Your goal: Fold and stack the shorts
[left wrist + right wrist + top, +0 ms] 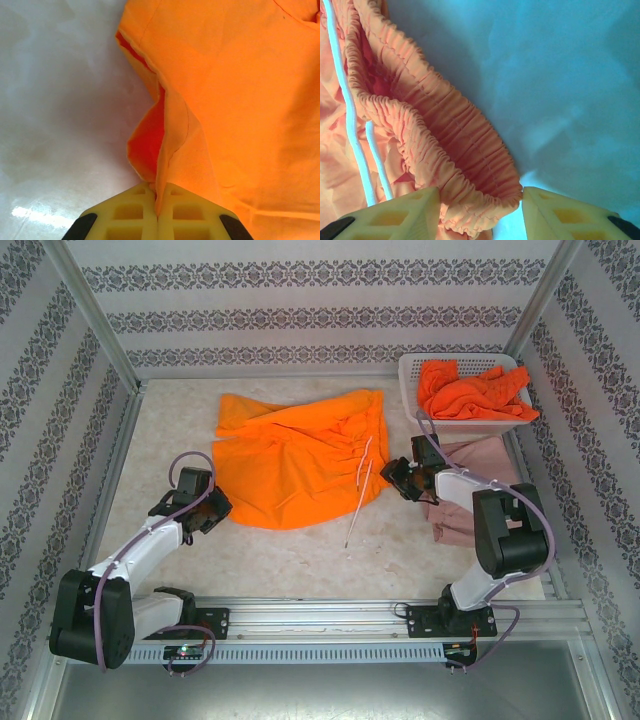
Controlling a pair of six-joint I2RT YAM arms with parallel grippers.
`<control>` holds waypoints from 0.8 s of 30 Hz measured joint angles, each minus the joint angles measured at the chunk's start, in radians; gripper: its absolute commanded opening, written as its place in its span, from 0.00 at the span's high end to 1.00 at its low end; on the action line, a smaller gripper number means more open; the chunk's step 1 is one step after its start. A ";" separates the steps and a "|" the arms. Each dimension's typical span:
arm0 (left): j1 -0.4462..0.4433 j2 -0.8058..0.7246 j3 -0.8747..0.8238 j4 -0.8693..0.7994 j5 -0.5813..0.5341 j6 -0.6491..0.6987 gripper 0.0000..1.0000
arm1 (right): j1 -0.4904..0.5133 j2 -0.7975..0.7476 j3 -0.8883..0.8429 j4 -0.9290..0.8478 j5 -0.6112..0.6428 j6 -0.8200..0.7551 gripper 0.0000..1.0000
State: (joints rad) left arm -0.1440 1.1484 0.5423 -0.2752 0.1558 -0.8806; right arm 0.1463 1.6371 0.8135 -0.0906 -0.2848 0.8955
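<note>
Jaws of left gripper (158, 200) are together, pinching the hem (170, 160) of the orange shorts (295, 465). Jaws of right gripper (481, 200) are apart, straddling the waistband (445, 145). Cloth sits between the pads, not clamped as far as I can see.

In the top view the orange shorts lie spread mid-frame on the tabletop (300, 560), left gripper at their lower-left corner, right gripper at their right edge. Reddish-orange shorts (470, 390) are heaped in the basket (410, 370), upper right. Pink shorts (490, 462) lie flat just below it, partly under the right arm.

My read: the step in hand is getting the second grip for the first fold. To do it well:
- I'd get both layers of elastic deep between the pads before squeezing, not just the lip, or it slips on the lift.
- Keep the drawstring (350, 115) out of the bite. It hangs close to the left pad.
- Lift both ends level, keep the cloth taut between the arms, and lay it over so the edges line up.

Risk: the left pinch looks thin, only a fold of hem, and may pull out under tension.
</note>
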 measured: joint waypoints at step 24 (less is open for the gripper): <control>0.021 0.008 0.097 0.000 0.021 0.009 1.00 | 0.008 -0.021 0.086 -0.040 -0.004 -0.003 1.00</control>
State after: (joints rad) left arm -0.1234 1.1561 0.6388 -0.2749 0.1768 -0.8715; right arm 0.1547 1.6161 0.8993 -0.1307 -0.2886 0.8925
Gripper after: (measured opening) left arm 0.049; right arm 0.052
